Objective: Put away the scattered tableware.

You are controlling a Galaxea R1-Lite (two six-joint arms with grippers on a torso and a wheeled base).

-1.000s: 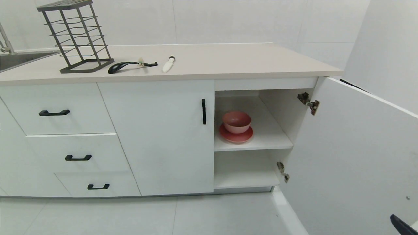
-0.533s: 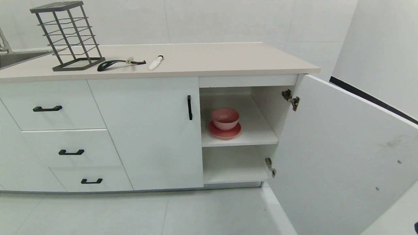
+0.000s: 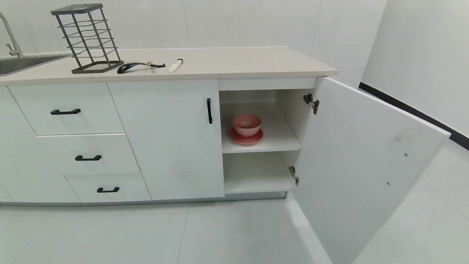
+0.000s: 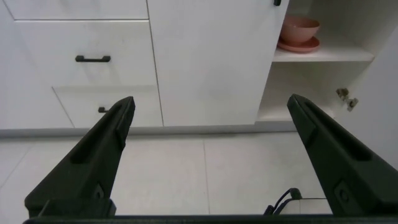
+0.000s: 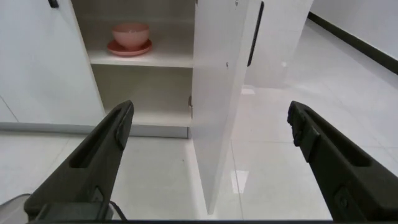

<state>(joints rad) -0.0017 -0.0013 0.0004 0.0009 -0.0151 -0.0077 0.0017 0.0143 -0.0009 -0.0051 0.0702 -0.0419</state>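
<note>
While the cupboard [image 3: 287,113] stands with its door [image 3: 359,161] swung wide to the right, a pink bowl [image 3: 246,124] sits inside it on a pink plate [image 3: 246,140]. Both are on the cupboard's upper shelf [image 3: 278,141], toward its left side. The lower shelf of the cupboard is bare.

On the counter [image 3: 238,60], above and left of the cupboard, lies a white-handled utensil [image 3: 175,65]. A black ladle [image 3: 125,68] lies just beyond it, farther from the cupboard. The two are close but apart. The ladle's head is just beside the foot of a black wire rack [image 3: 76,8], which stands upright farther left again. A sink [image 3: 22,63] is the thing on the counter farthest from the cupboard.

The left pincer [image 4: 211,168] is spread wide and holds nothing. It hangs above the floor [image 3: 146,234] and faces the closed front left of the cupboard. The right pincer [image 5: 208,168] is likewise wide and empty, above the floor and facing the cupboard's opening and the edge of its door.
</note>
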